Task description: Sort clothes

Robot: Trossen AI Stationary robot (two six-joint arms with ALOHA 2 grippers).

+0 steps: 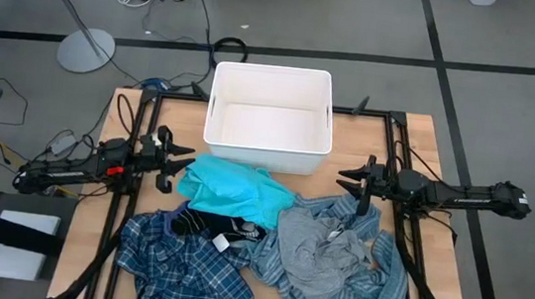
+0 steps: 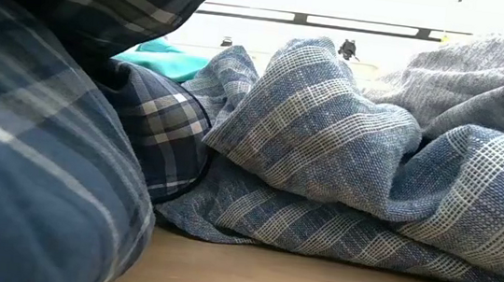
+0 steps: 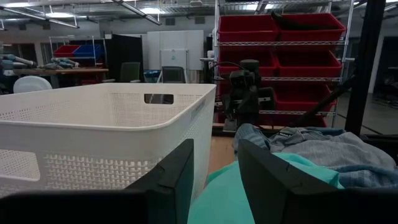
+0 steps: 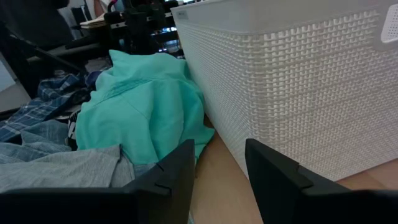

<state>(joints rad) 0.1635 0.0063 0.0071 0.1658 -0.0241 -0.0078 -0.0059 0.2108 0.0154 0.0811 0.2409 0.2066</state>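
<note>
Near edge of the bench: the blue-white plaid shirt (image 1: 186, 258) lies heaped toward the left near corner, and the grey-blue striped shirt (image 1: 336, 256) is bunched toward the right near corner. Small black pieces (image 1: 224, 230) sit between them, touching both. Just behind, the turquoise tee (image 1: 233, 191) is crumpled mid-bench, its far side against the wall of the white bin (image 1: 265, 149), which stands at the far edge and looks empty.

Left gripper (image 1: 175, 157) hovers at the tee's left side, fingers parted, holding nothing. Right gripper (image 1: 352, 181) hovers beside the striped shirt's far edge, also spread and empty. Neither touches cloth.

Judgement: sorting has barely begun; all garments are still in one overlapping pile. The tee looks the sensible first pick, since it lies on top and nearest the bin.

For a clean pick: pinch a raised fold rather than a flat patch, and lift high enough that the hem clears the bin rim. Watch the black pieces tucked at its near edge; they may drag along. The right arm could pin the striped shirt if it snags.
</note>
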